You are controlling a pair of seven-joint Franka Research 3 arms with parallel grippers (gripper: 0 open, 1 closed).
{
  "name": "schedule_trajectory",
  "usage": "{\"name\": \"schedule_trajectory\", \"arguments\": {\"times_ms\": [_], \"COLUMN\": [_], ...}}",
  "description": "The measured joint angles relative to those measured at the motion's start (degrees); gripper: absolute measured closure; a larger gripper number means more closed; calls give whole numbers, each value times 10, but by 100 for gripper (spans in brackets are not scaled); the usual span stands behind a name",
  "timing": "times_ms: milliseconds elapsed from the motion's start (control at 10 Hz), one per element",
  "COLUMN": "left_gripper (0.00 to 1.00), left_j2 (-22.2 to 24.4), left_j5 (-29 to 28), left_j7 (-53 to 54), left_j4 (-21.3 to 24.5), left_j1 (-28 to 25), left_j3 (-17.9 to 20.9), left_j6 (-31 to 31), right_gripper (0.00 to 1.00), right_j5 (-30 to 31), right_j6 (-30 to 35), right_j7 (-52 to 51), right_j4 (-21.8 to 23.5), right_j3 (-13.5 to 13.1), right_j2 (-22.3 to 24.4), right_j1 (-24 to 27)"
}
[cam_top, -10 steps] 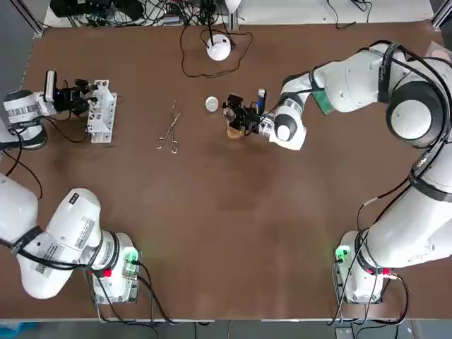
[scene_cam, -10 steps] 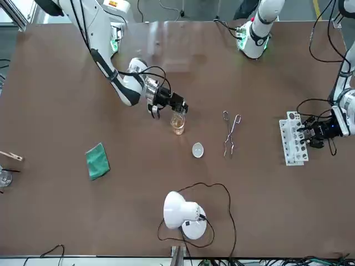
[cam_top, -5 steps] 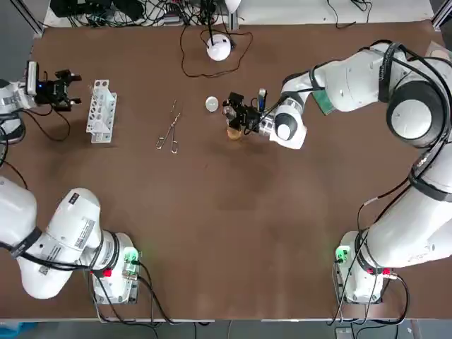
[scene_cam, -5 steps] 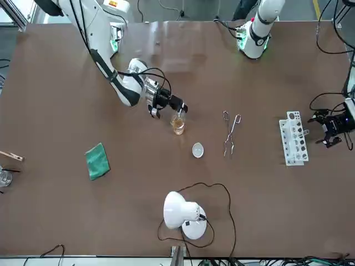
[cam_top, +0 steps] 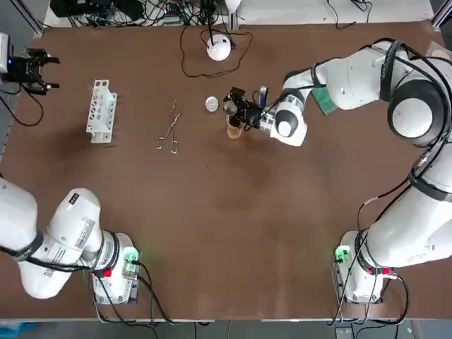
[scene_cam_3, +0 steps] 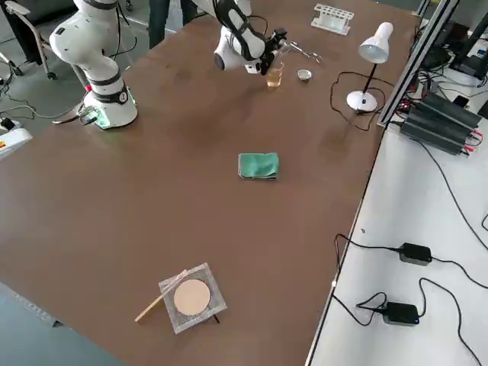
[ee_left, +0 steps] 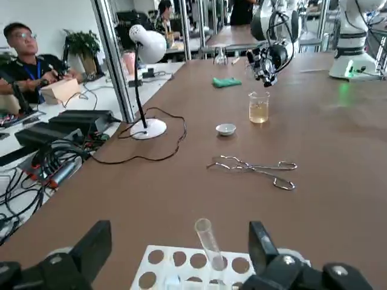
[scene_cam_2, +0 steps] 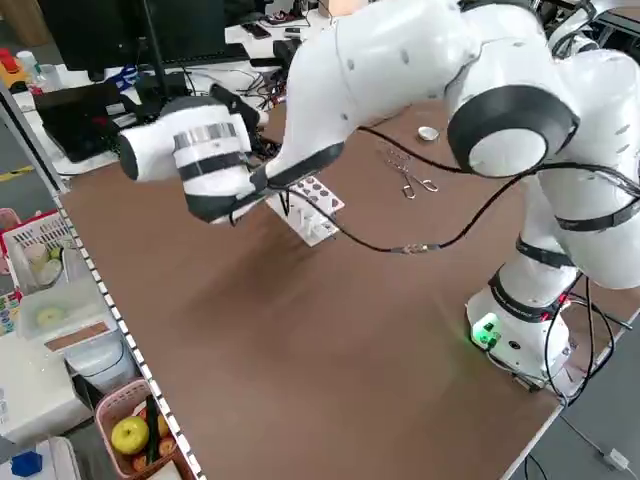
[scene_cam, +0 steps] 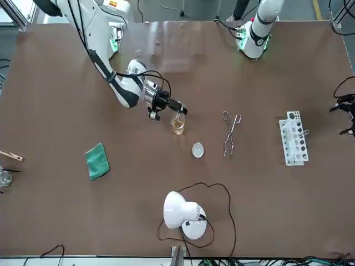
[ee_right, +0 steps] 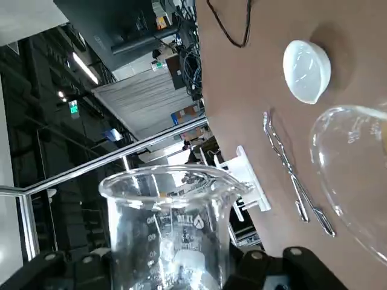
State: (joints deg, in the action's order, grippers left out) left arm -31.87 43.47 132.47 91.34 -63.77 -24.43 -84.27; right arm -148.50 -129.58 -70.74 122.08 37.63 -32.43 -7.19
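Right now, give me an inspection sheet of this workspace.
Surface: brown table, no spills seen.
Job's things: small glass beaker tilted above the amber-liquid beaker, which stands on the table.
Clutter: tongs, white dish, test tube rack with one tube, green cloth, desk lamp.
Hands: right hand shut on the small glass beaker; left hand open, over the table near its left edge, apart from the rack.
Cables: lamp cord looped on the table.
Surroundings: person seated at a side desk.

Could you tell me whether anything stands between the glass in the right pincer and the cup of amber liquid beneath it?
Nothing visible does. The right pincer holds the glass tipped over the cup; the white dish lies to one side, apart.
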Motion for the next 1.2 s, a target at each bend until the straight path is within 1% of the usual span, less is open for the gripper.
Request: {"name": "schedule_trajectory", "arguments": {"times_ms": [200, 400, 600, 800, 900, 1000, 1100, 1200], "left_gripper": [0, 0, 0, 0, 0, 0, 0, 0], "left_j2": [44, 82, 124, 180, 213, 248, 283, 311], "left_j5": [-3, -14, -44, -94, -111, -118, -119, -123], "left_j7": [-67, -147, -226, -319, -372, -422, -456, -482], "left_j4": [0, 2, 2, 6, 20, 54, 97, 129], "left_j1": [10, 54, 114, 165, 186, 203, 212, 214], "left_j3": [0, 1, 0, -1, -2, -5, -17, -38], "left_j6": [0, -1, -47, -85, -106, -135, -173, -208], "right_gripper": [62, 62, 62, 62, 62, 62, 62, 62], "right_j5": [4, 8, 11, 12, 12, 12, 14, 16], "right_j6": [0, 0, 1, 9, 10, 11, 12, 12], "right_j7": [29, 67, 101, 127, 131, 131, 131, 131], "right_j4": [0, 1, 1, 4, 4, 4, 4, 4], "right_j3": [1, 1, 1, 1, 1, 1, 1, 1], "right_j2": [0, 0, -1, -5, -9, -11, -11, -11], "right_j1": [0, -1, -1, 0, 0, 0, 0, 0]}}
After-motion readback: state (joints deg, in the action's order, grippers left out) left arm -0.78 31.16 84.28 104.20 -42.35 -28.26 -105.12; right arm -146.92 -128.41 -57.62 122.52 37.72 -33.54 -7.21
